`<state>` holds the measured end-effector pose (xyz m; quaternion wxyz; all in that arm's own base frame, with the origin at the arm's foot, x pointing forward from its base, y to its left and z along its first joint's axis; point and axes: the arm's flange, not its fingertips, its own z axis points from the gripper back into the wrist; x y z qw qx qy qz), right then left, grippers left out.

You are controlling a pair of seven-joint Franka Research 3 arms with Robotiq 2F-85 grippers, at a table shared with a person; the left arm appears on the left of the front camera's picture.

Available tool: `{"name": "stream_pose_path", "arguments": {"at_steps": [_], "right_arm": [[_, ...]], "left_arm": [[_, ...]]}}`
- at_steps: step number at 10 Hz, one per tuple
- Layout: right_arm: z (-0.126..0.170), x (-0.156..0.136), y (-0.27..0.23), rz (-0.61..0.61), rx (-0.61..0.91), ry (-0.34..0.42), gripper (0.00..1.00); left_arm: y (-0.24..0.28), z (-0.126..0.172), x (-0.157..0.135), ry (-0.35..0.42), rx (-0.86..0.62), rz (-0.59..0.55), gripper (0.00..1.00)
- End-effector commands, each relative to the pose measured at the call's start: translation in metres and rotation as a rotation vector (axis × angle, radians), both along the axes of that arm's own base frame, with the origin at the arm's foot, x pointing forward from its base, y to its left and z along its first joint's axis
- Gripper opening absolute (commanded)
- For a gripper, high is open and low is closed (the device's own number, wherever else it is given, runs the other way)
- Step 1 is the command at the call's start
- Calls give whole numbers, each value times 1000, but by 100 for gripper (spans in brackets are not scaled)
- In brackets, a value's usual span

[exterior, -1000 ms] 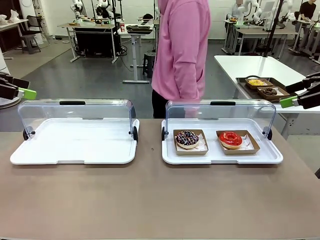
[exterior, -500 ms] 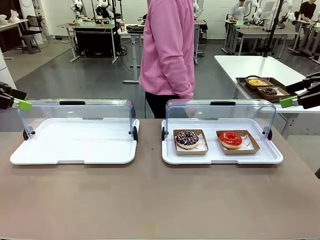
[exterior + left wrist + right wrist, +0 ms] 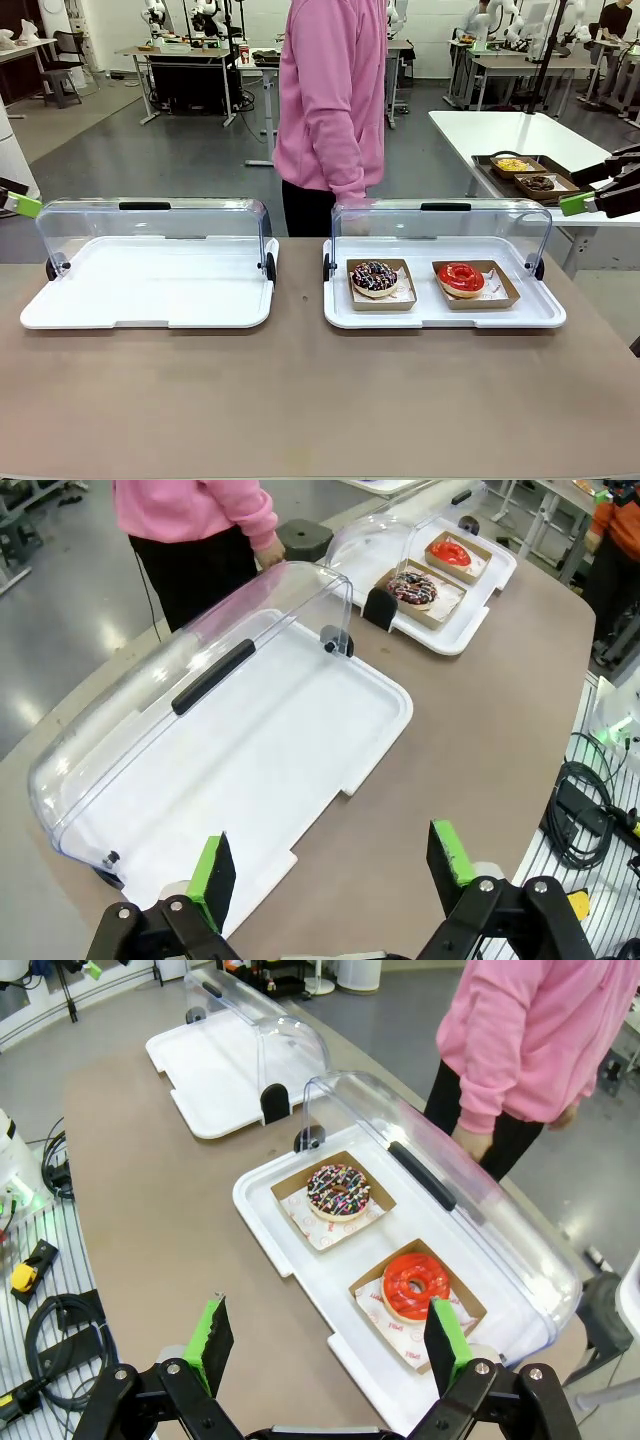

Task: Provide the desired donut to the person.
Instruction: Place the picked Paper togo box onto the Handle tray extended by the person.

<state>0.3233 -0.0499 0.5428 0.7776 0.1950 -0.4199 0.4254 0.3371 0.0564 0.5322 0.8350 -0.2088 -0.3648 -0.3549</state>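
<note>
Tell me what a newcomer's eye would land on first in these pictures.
First the person in a pink hooded sweatshirt, standing at the far side of the table behind the two trays. Next the red glazed donut and the chocolate sprinkled donut, each in a cardboard box on the right white tray, its clear lid raised. The left white tray holds nothing, and both grippers, left gripper and right gripper, are open, apart from everything.

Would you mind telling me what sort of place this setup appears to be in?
Most likely a robotics lab staging a donut counter: a white tray under a clear lid holds a sprinkled donut and a red donut, while workbenches with equipment stand behind the person.
</note>
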Motion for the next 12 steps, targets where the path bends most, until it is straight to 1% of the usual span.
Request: {"name": "stream_pose_path", "arguments": {"at_steps": [1, 3, 6, 7, 8, 12], "right_arm": [[-2, 3, 1, 13, 13, -4, 100], [-2, 3, 1, 13, 13, -4, 100], [-2, 3, 1, 13, 13, -4, 100], [-2, 3, 1, 13, 13, -4, 100], [-2, 3, 1, 13, 13, -4, 100], [-2, 3, 1, 13, 13, -4, 100]], "left_arm": [[3, 3, -4, 11, 9, 28, 100], [0, 3, -6, -11, 26, 47, 100], [1, 2, -6, -12, 21, 64, 100], [-1, 1, -5, -27, 19, 38, 100], [3, 5, -2, -24, 4, 29, 100], [3, 5, -2, -24, 4, 29, 100]]}}
